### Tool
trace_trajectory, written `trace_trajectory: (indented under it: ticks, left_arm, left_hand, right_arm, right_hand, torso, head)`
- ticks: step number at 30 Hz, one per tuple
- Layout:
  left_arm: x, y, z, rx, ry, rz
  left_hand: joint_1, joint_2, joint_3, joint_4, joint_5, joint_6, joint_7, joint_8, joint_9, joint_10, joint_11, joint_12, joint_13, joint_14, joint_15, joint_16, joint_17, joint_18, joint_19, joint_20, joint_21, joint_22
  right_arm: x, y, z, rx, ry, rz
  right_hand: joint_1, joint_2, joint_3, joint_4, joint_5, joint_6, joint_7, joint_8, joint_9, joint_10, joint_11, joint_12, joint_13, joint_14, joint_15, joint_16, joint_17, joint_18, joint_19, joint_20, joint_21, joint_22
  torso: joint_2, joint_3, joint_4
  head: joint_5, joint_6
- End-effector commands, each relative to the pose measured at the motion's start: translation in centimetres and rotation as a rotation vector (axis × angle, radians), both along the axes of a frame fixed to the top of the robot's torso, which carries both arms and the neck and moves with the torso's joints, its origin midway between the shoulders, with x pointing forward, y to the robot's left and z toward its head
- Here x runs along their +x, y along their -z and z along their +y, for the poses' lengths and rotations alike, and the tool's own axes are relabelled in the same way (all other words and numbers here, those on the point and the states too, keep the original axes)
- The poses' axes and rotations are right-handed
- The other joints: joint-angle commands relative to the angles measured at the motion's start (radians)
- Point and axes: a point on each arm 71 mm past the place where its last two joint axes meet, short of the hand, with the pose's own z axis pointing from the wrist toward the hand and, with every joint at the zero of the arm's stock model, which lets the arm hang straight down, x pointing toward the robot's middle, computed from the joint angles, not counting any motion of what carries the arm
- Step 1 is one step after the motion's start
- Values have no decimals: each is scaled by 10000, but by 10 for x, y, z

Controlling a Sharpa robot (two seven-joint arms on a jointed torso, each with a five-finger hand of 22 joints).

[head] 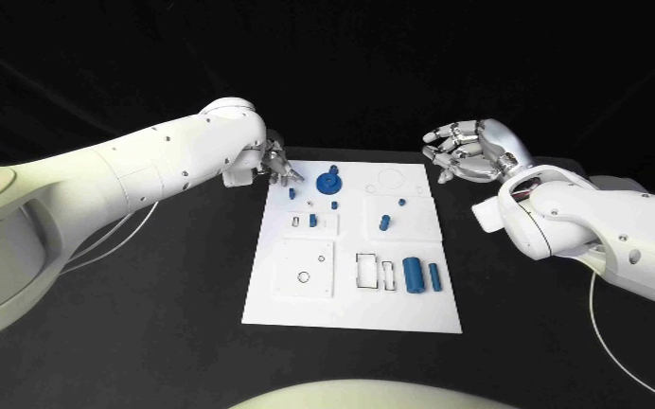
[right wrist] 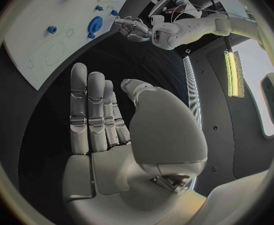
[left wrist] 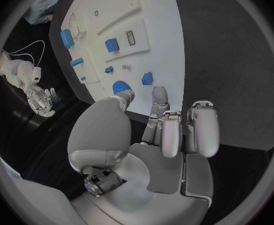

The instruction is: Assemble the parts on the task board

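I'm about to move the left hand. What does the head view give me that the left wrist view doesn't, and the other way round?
Head view: the task board out to its near edge, and both white arms, with the left hand at the board's far left corner and the right hand raised off its far right corner.

Left wrist view: the left hand's palm side, with bent fingers holding nothing and the thumb close by the blue gear. I cannot tell whether they touch.

Both: the board, the gear, the smaller blue parts and the right hand.

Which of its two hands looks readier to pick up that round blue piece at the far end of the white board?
Probably the left hand: its fingers hover beside the round blue gear. The right hand is off the task board.
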Motion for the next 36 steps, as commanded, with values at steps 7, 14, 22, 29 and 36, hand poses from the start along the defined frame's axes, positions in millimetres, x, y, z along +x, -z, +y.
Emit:
trace_trajectory:
  ticks: [7, 14, 22, 29, 36]
  left_arm:
    - [-1, 5, 0, 2, 121, 414]
    - [-2, 8, 0, -45, 123, 567]
    - [-2, 10, -2, -181, 108, 651]
    - [-3, 11, -4, -258, 130, 732]
    - [-3, 11, -4, -267, 142, 775]
  left_hand:
    - [159, 135, -28, -25, -11, 102, -10, 93, 24, 88, -37, 65, 8, 963, -22, 58, 2443, -13, 72, 4, 62, 33]
    - [320, 182, -10, -31, 2, 183, -39, 153, 41, 145, -61, 136, 61, 971, -43, 73, 2466, -29, 101, -2, 106, 111]
    - [348, 191, -8, -31, 1, 204, -45, 167, 45, 163, -68, 159, 82, 973, -47, 78, 2473, -33, 108, -3, 117, 131]
    - [511, 275, 44, -41, 17, 255, -73, 209, 56, 188, -93, 179, 83, 972, -68, 75, 2468, -34, 109, -12, 126, 143]
    - [763, 355, 140, -67, 21, 264, -97, 236, 62, 200, -118, 184, 66, 972, -90, 77, 2470, -37, 113, -26, 140, 166]
  right_arm:
    - [0, -1, 2, -6, -129, -106]
    - [0, -1, 3, -4, -143, -108]
    - [0, -1, 3, -2, -153, -109]
    - [0, -1, 3, -2, -153, -109]
    - [0, -1, 3, -1, -155, -109]
  right_hand:
    - [-99, 19, 27, 11, 30, -43, 4, 60, -16, -78, 4, 40, -8, 63, -5, -33, 8, 119, 76, 18, -49, -9]
    - [-99, 19, 27, 11, 30, -43, 4, 60, -16, -78, 4, 40, -8, 63, -5, -33, 8, 119, 76, 18, -49, -9]
    - [-99, 19, 27, 11, 30, -43, 4, 60, -16, -78, 4, 40, -8, 63, -5, -33, 8, 119, 76, 18, -49, -9]
    - [-94, 27, 34, -1, 37, -41, 3, 67, -17, -80, 3, 48, -15, 70, -7, -49, 26, 119, 87, 16, -62, -20]
    - [-94, 27, 34, -1, 37, -41, 3, 67, -17, -80, 3, 48, -15, 70, -7, -49, 26, 119, 87, 16, -62, -20]
  torso:
    - [-4, -19, 11]
    - [4, -8, 5]
    - [0, 2, 3]
    - [-5, 3, -3]
    - [-7, 2, 0]
  head:
    - [-4, -28]
    - [21, -56]
    - [16, -52]
    - [-3, -101]
    - [-2, -117]
